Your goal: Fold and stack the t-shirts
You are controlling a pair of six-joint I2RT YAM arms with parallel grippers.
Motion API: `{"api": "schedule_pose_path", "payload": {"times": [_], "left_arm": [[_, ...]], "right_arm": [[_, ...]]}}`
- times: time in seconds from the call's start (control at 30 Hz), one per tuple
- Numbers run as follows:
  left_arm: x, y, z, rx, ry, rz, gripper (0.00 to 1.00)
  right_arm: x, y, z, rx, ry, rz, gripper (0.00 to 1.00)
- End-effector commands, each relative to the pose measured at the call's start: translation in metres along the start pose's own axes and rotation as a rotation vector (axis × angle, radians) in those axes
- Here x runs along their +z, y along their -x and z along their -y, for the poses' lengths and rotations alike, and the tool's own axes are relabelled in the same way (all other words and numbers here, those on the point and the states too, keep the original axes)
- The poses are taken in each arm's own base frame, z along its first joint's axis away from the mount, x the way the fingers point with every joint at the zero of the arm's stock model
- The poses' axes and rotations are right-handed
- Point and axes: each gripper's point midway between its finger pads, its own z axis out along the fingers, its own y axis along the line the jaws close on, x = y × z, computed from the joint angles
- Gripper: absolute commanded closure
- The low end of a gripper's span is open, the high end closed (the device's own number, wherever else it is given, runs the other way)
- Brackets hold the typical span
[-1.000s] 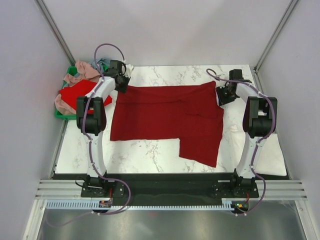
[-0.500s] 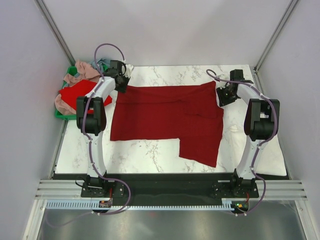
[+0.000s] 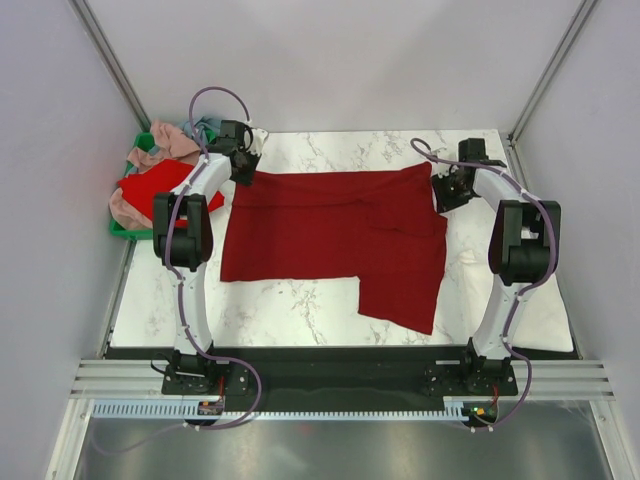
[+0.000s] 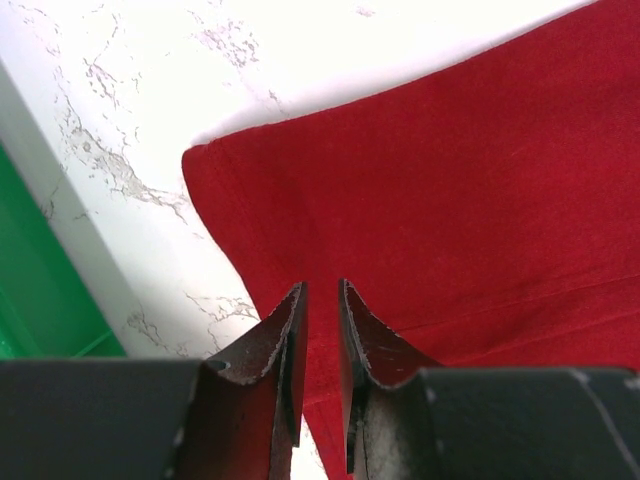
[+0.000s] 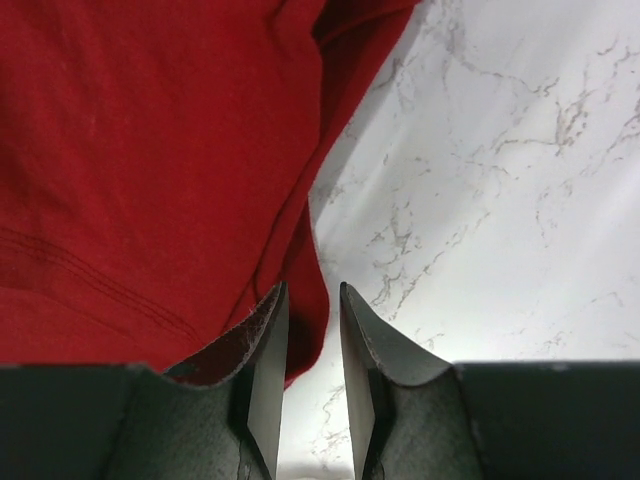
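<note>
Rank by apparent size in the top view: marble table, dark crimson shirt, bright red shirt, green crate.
1. marble table
2. dark crimson shirt
3. bright red shirt
green crate: mostly covered, cannot rank.

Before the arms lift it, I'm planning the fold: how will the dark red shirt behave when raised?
The dark red t-shirt probably hangs limp, since it lies flat with soft creases. Likely light: thin cloth. Its longer right side may sag lower.

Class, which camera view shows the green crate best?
Top external: the green crate sits left of the table, heaped with shirts. Left wrist catches only a green sliver; right wrist shows none of it.
</note>
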Motion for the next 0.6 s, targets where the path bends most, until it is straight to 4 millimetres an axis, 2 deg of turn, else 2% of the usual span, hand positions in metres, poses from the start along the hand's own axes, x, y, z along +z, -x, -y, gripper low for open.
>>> {"api": "schedule_pose_path", "payload": {"times": [0.0, 0.13, 0.3, 0.33, 0.57], "left_arm": [[-0.019, 0.028, -0.005, 0.014, 0.017, 0.082, 0.75], [-0.019, 0.028, -0.005, 0.012, 0.017, 0.082, 0.75], [-0.020, 0.028, -0.006, 0.015, 0.022, 0.084, 0.75], [-0.019, 0.027, -0.006, 0.015, 0.023, 0.080, 0.75], [-0.019, 0.028, -0.006, 0.014, 0.024, 0.085, 0.75]], "right_arm": [[0.004, 0.002, -0.009, -0.020, 0.021, 0.001, 0.66], [0.012, 0.003, -0.017, -0.036, 0.031, -0.013, 0.66], [0.016, -0.002, -0.009, -0.045, -0.010, -0.038, 0.66], [0.019, 0.001, -0.018, -0.065, -0.004, -0.040, 0.66], [0.012, 0.003, -0.014, -0.068, -0.017, -0.028, 0.68]]}}
